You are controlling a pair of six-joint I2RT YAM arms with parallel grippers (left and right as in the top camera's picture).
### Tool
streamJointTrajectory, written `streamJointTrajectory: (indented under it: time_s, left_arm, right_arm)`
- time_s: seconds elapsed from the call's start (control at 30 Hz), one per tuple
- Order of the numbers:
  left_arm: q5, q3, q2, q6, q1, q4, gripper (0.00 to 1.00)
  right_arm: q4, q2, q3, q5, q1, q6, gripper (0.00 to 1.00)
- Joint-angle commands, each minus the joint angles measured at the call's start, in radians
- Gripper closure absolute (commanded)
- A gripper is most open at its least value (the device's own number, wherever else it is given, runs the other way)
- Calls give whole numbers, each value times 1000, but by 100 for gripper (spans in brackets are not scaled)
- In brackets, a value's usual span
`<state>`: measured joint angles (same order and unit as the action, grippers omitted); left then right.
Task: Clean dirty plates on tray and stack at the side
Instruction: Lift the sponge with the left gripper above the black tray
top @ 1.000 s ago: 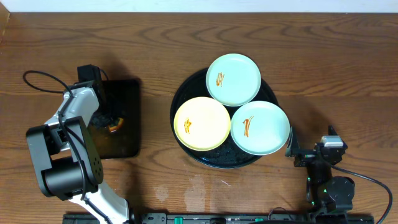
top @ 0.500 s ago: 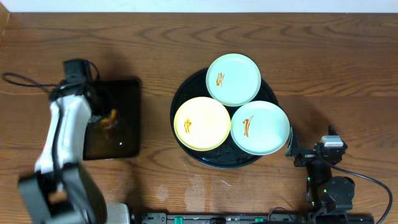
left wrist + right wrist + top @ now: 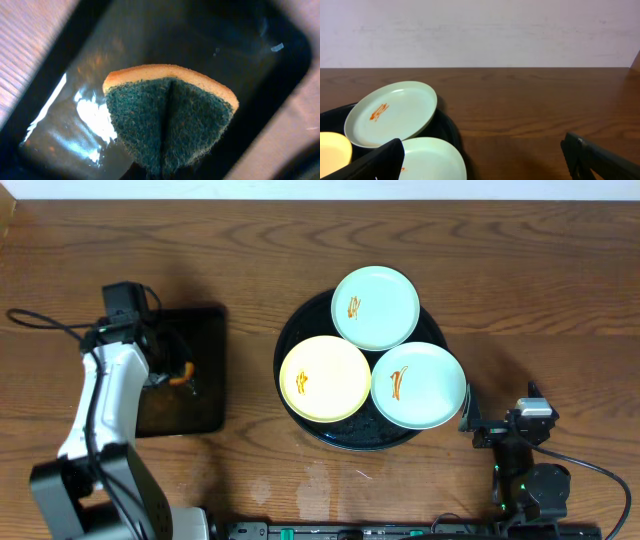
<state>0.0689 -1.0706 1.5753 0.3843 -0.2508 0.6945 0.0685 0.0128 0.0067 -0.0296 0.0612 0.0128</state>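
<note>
Plates (image 3: 375, 307) look light, stiff, slick plastic, grab at rim; L gripper (image 3: 172, 370) pinches sponge (image 3: 170, 125), R gripper (image 3: 481, 155) spread wide.

- We see a large round glossy black tray (image 3: 352, 437) lying flat on the brown wood-grain tabletop (image 3: 300, 250).
- On it we find three small, round, orange-smeared plastic plates: a pale mint-green plate (image 3: 385, 320) at twelve o'clock, a pale yellow plate (image 3: 335, 385) at nine, and a second mint-green plate (image 3: 428, 395) at four.
</note>
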Motion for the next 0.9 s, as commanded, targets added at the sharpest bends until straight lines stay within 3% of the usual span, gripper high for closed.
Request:
streamJointTrajectory:
  time_s: [0.0, 0.13, 0.3, 0.5, 0.63, 0.87]
  left_arm:
    - [24, -34, -29, -43, -2, 5, 92]
    - [82, -77, -122, -51, -2, 1, 93]
    - [47, -73, -232, -51, -1, -30, 93]
    - [28, 56, -116, -6, -2, -108, 92]
    - [51, 56, -33, -45, -2, -87, 93]
    - [51, -87, -171, -78, -1, -50, 93]
  right_arm:
    - [4, -1, -1, 4, -5, -10, 1]
    - [4, -1, -1, 5, -5, -10, 1]
    - [4, -1, -1, 5, -5, -10, 1]
    - [4, -1, -1, 5, -5, -10, 1]
    - [4, -1, -1, 4, -5, -10, 1]
    - [4, -1, -1, 5, -5, -10, 1]
